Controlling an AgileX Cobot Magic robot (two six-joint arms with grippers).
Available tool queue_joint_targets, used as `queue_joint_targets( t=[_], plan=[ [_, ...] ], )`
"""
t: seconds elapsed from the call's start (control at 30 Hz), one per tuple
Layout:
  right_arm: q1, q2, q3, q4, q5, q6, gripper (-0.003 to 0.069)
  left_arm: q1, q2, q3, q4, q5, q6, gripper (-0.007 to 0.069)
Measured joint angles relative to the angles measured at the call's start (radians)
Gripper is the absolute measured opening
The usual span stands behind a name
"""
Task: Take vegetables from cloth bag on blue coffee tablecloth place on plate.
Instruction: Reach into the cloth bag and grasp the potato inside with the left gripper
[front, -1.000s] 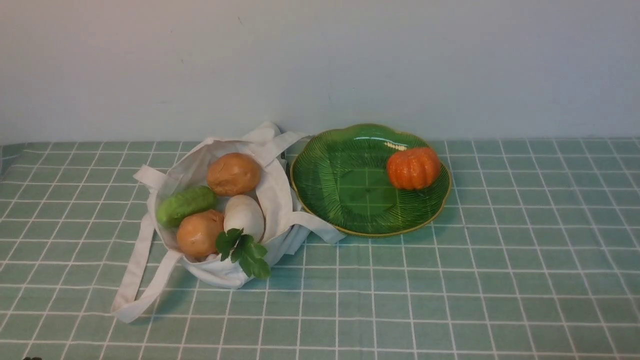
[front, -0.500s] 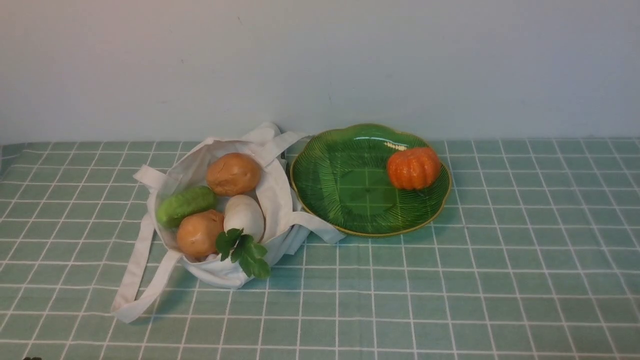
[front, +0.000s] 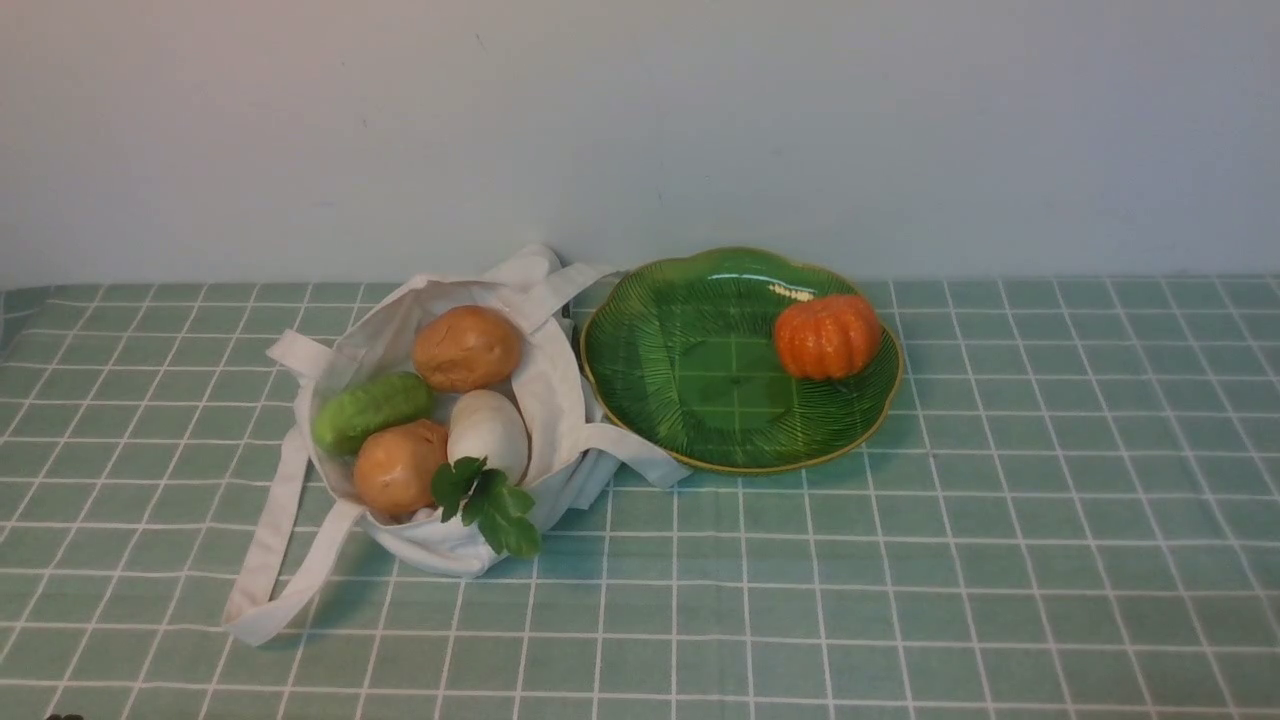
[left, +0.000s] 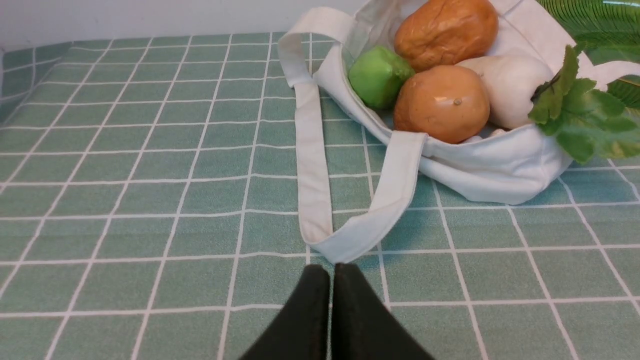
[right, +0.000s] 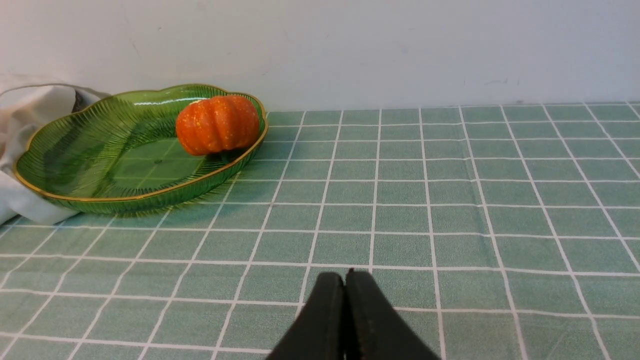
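Nothing is being held yet. The left gripper (left: 331, 270) is hovering low over the blue coffee tablecloth (front: 900, 560), jaws clenched together w/ nothing btwn them. The right gripper (right: 345, 275) is hovering likewise nearer the plate (front: 650, 380), jaws pressed closed & empty. Neither arm is showing in the front view.

Four veg are sitting packed in the open cloth bag (front: 560, 400): far potato (front: 467, 347), cucumber (front: 372, 410), near potato (front: 400, 466) & radish (front: 487, 430), all touching. The radish leaves (front: 495, 510) are hanging over the bag's near rim. The bag is lying just left of the plate, its fabric touching the plate's rim. An orange pumpkin (front: 826, 335) is occupying the plate's right side.

Risks, as I'm judging them:
- The strap handle (left: 312, 165) is looping right in front of the left gripper, so a low approach could be snagging it & dragging the soft bag.
- Pulling one veg out may be rolling its neighbours out too, esp. the near potato.
- Round potatoes may be rolling on the glossy plate or knocking the pumpkin.
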Motion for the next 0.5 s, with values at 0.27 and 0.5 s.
queue_joint_targets(
  t=[0.27, 0.5],
  plan=[
    [0.0, 0.0, 0.0, 0.0, 0.0, 0.0, -0.0015, 0.0, 0.0, 0.0, -0.005, 0.0, -0.003, -0.0005],
    [0.0, 0.0, 0.0, 0.0, 0.0, 0.0, -0.0015, 0.0, 0.0, 0.001, -0.505, 0.0, -0.253, -0.0005]
  ],
)
